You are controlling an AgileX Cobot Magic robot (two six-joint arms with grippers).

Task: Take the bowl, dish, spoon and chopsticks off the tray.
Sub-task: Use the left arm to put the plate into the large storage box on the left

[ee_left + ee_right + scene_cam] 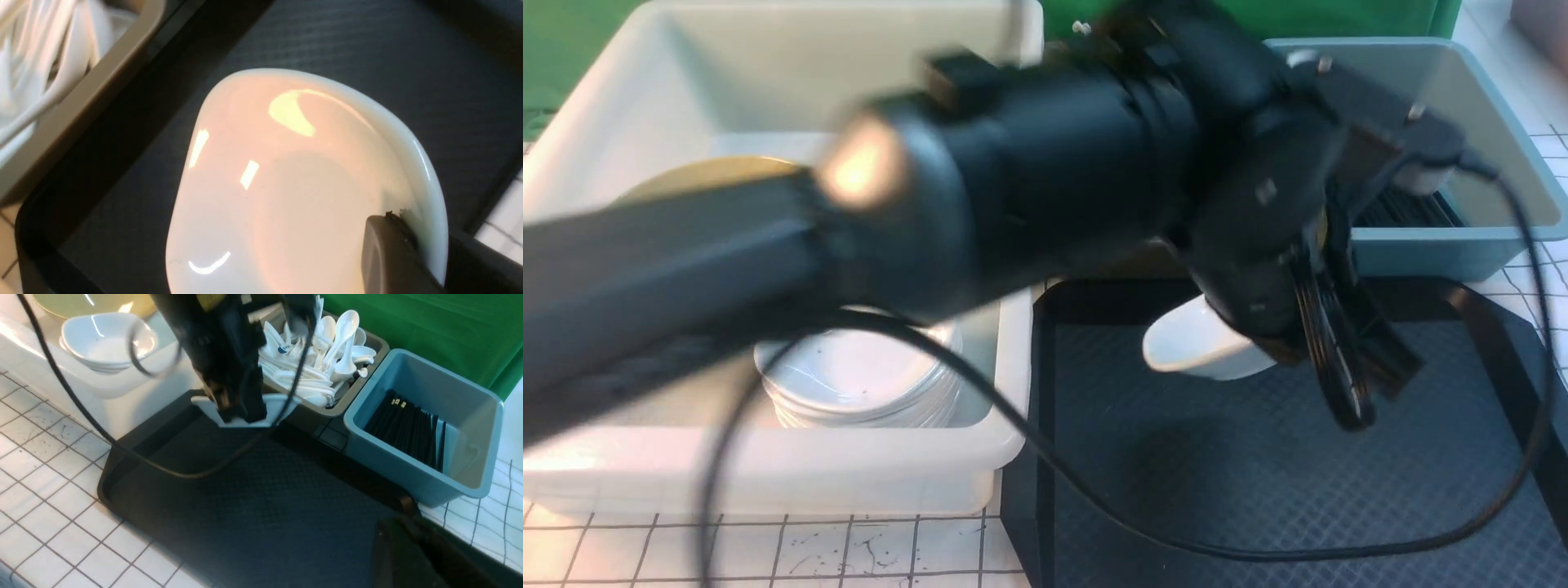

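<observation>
The white dish (1196, 343) was gripped by its rim in the clenched left gripper (1307, 351), just over the tray (1258, 474), probably for carrying to the stack of dishes (858, 384) in the white bin (768, 457). The right gripper (412, 555) was shut, holding nothing.

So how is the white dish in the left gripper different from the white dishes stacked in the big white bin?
The gripped dish is alone, over the black tray; the stacked dishes sit nested inside the white bin. The gripped one is pinched at its rim by the left gripper and tilted; the stacked ones lie level, untouched. Both are glossy white, shallow and look empty.
</observation>
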